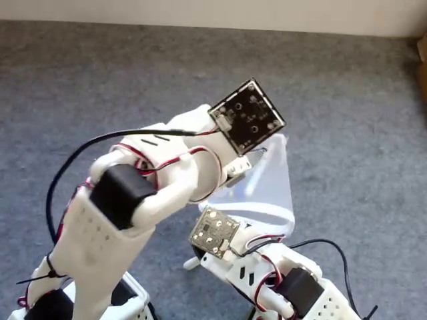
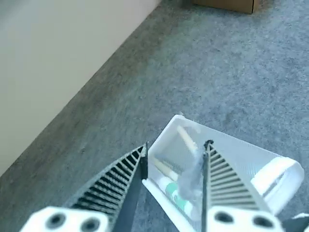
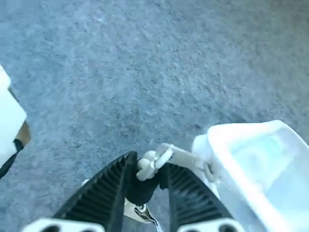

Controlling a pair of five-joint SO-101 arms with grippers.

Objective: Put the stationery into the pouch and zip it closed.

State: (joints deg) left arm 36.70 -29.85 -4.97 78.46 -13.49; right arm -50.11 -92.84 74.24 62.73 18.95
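- White mesh makes up the one pouch (image 2: pixel 241 157); it is between the two arms, and the high view shows it just beyond both wrists.
- Through its mesh we count at least three pieces of stationery (image 2: pixel 175 194): one green-and-white pen, one cream stick (image 2: pixel 164 169) beside it, and one pale stick (image 2: pixel 186 137) nearer the far corner. All three are inside the pouch.
- We see one zip pull (image 3: pixel 159 157), a small white tab that sticks out from the pouch's end on a short link.
- We find the right gripper (image 3: pixel 148 164) clenched on that zip pull, its two ribbed black fingers pressed against the tab from either side, just off the pouch's end.
- We find the left gripper (image 2: pixel 175 146) above the pouch at the opposite end. Its two fingers stand wide, above the pouch and not touching it.
- From above we count two white arms: the left arm (image 1: pixel 133 193) is raised and bent over the pouch, and the right arm (image 1: pixel 287 280) is low, close to the near edge.
- Each wrist carries one square camera board, so two boards in all, and black and red cables run along both arms.
- Grey carpet (image 1: pixel 347 87) surrounds everything, and one pale wall (image 2: pixel 58 48) and one brown box (image 2: pixel 227 4) stand at its far edges.
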